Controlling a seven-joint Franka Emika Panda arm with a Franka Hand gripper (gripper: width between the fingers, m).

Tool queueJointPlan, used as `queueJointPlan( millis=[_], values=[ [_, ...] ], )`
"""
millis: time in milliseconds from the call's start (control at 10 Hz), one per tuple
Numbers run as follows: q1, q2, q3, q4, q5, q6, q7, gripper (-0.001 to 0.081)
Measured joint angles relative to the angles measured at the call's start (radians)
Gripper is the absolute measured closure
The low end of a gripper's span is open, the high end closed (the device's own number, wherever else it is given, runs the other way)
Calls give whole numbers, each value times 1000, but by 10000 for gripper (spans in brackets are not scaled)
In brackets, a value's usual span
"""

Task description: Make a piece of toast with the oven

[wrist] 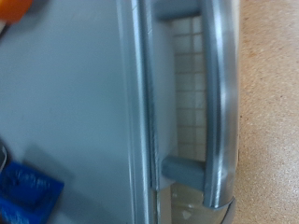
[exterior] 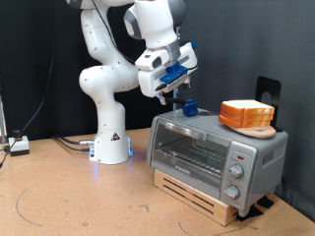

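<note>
1. Silver-grey, your oven (exterior: 217, 152) sits on a wooden crate (exterior: 197, 187) on the counter (exterior: 69, 197), glass door shut, knobs at the exterior view's right.
2. Your gripper (exterior: 175, 95) hangs just above the oven's top, near its left rear corner in the exterior view; its fingers are open, and nothing shows between them.
3. A small blue object (exterior: 189, 107) lies on the oven top just beside the gripper.
4. Bread slices (exterior: 246, 113) are stacked on a round board (exterior: 258, 129) on the oven's right side; no single slice lies apart.
5. Your wrist view looks down on the door handle (wrist: 217, 103) and the grey top.
</note>
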Motion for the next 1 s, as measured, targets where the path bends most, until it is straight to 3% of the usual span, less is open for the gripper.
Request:
queueJointPlan(
  millis=[200,600,1000],
  values=[
    [0,-13,3,-42,-7,6,-45,-3],
    [-36,-13,18,-180,-51,158,0,-3],
    [-39,12,18,-248,-51,249,0,-3]
  ],
)
